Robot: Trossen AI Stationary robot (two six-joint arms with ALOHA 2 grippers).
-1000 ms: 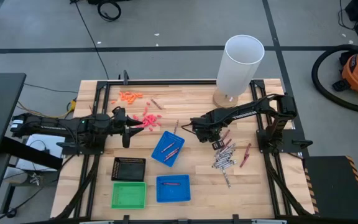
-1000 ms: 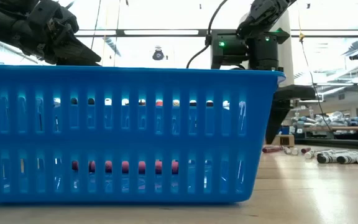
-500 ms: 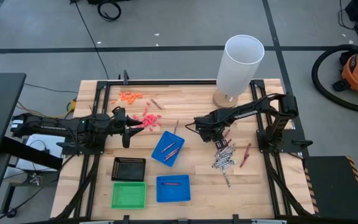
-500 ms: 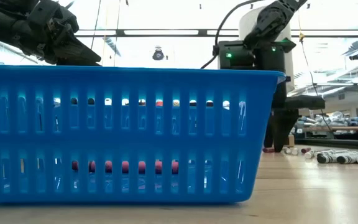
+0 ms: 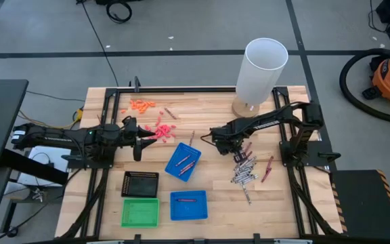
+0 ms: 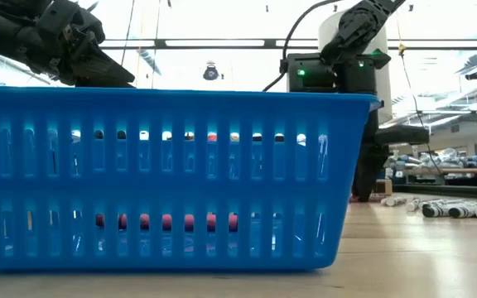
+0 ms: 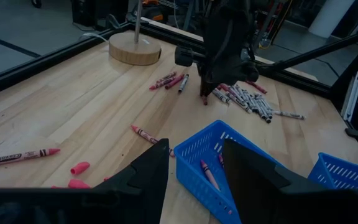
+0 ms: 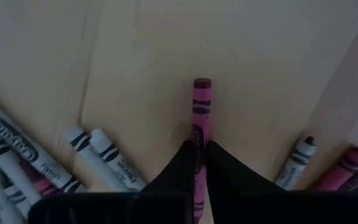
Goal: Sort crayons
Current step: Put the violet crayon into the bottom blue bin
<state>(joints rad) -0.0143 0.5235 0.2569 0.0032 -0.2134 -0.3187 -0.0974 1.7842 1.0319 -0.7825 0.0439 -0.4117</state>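
Right gripper [image 8: 199,152] pinched on a magenta crayon [image 8: 200,109] at the bench [image 5: 215,186], beside the grey crayon pile [image 5: 244,173] right of centre. Left gripper [image 7: 194,165] parked agape near the left edge.

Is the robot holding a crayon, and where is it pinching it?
Yes. The right tool pinches a pink crayon near one end. The left tool holds nothing.
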